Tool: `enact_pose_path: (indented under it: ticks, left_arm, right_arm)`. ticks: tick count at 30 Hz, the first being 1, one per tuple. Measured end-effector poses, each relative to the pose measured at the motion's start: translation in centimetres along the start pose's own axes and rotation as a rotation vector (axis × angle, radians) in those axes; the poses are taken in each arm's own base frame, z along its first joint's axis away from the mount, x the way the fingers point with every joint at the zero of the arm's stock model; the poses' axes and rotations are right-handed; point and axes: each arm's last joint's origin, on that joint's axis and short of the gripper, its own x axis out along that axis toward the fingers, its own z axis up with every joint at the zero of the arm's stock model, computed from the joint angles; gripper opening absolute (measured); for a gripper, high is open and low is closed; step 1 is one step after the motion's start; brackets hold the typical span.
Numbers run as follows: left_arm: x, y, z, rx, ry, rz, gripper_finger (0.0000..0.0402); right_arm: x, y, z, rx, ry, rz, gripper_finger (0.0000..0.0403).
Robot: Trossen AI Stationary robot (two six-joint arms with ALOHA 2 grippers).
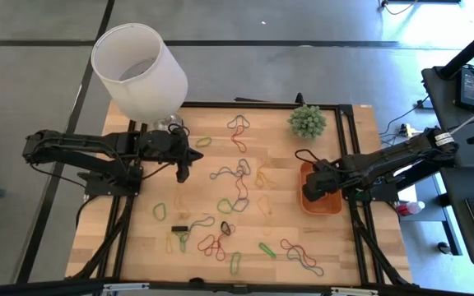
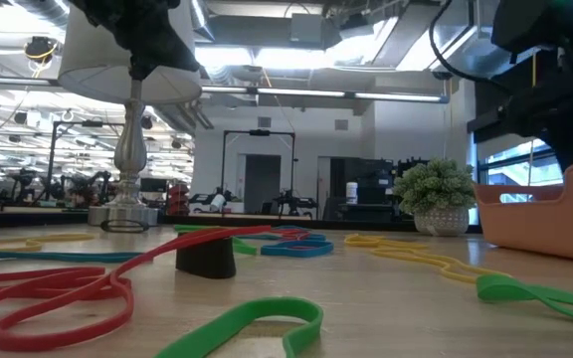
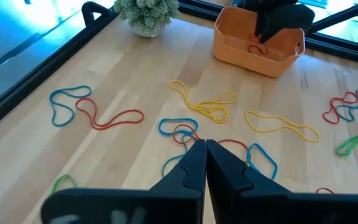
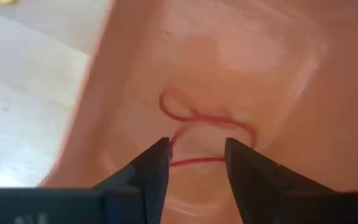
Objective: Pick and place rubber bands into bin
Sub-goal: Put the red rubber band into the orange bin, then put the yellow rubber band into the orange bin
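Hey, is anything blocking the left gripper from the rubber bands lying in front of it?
Nothing visible. The left gripper, shut, hangs over bare wood with rubber bands loose ahead.

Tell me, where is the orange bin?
In the high view the orange bin sits on the table's right side, below the little plant, under the right pincer.

Robotics lab or open workshop: wooden table (image 1: 138,222) on black frame, exposed ceiling ducts (image 2: 316,30), glass doors (image 2: 257,179), cabled side desk (image 1: 467,90).
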Motion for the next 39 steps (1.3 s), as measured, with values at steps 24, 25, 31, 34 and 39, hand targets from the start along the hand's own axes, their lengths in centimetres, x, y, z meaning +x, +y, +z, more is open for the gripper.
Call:
enact_pose_path:
  ticks: [24, 25, 31, 34, 39]
  left_arm:
    - [0.0, -0.2, 0.5, -0.011, -0.055, -0.015, 0.0004]
    - [0.0, -0.2, 0.5, -0.01, -0.055, -0.015, 0.0005]
    - [0.0, -0.1, 0.5, -0.008, -0.052, -0.015, 0.0003]
    - [0.0, -0.1, 0.5, -0.008, -0.051, -0.017, 0.0001]
    - [0.0, -0.1, 0.5, -0.008, -0.049, -0.016, 0.0005]
  right_arm:
    - [0.0, 0.7, 0.3, -0.051, -0.065, 0.07, 0.0074]
    - [-0.1, 1.0, 0.3, -0.05, -0.076, 0.091, 0.008]
    - [-1.8, 3.2, 1.1, -0.165, -0.242, 0.263, 0.0086]
    - [-3.4, 4.6, 1.8, -0.227, -0.358, 0.338, 0.0073]
    - [-6.1, 7.1, 3.9, -0.354, -0.462, 0.364, 0.0037]
